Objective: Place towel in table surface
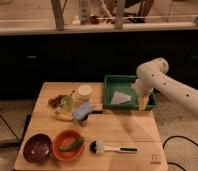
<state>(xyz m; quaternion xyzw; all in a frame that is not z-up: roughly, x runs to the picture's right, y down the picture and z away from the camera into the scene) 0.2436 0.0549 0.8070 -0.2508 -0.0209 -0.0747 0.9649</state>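
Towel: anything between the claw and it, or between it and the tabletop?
Nothing visible lies between the claw, above the right end of the green tray, and the towel just left of it. Only the tray's bottom separates the towel from the table surface.

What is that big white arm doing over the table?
A robot arm reaches in from the right, and its gripper is above the right side of a green tray. A pale folded towel lies flat in that tray, not yet picked up; it is meant to go onto the wooden table. A sponge, a brush and an orange bowl also sit there.
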